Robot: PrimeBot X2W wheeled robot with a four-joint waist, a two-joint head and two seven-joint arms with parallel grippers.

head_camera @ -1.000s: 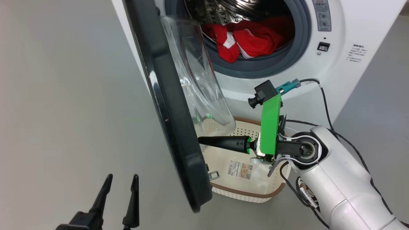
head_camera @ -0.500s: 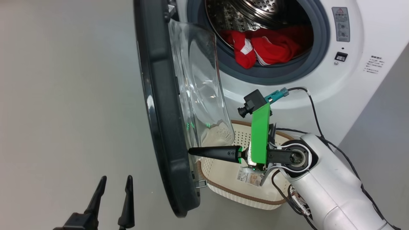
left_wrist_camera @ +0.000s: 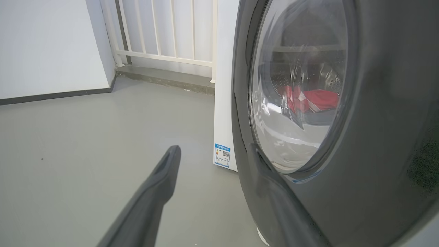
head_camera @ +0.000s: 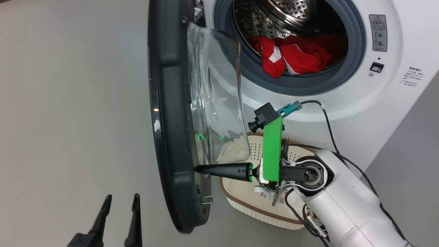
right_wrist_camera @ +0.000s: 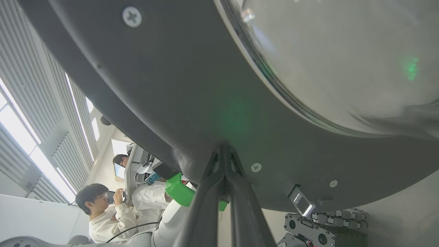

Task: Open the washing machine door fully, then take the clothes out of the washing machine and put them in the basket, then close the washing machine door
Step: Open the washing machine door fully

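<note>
The washing machine (head_camera: 394,89) stands with its black-rimmed door (head_camera: 171,120) swung out, edge-on in the head view, the glass porthole (head_camera: 214,96) bulging to the right. Red clothes (head_camera: 295,55) with white trim lie in the steel drum. My right gripper (head_camera: 199,168) is shut with nothing in it, its tips pressed against the door's inner rim (right_wrist_camera: 171,85) low down. The cream basket (head_camera: 240,200) sits on the floor below the opening, partly hidden by my right wrist. My left gripper (head_camera: 120,202) is open beside the door's outer face (left_wrist_camera: 377,137), apart from it.
Grey floor (head_camera: 68,103) spreads wide to the left of the door. A white railing (left_wrist_camera: 164,31) and wall stand beyond the machine's side. Two seated people (right_wrist_camera: 103,209) and the robot's base (right_wrist_camera: 322,226) appear past the door's lower edge in the right wrist view.
The head camera has shifted. The door has swung further away from the machine's front, with my shut right gripper moving left against its inner rim. My left gripper stays open.
</note>
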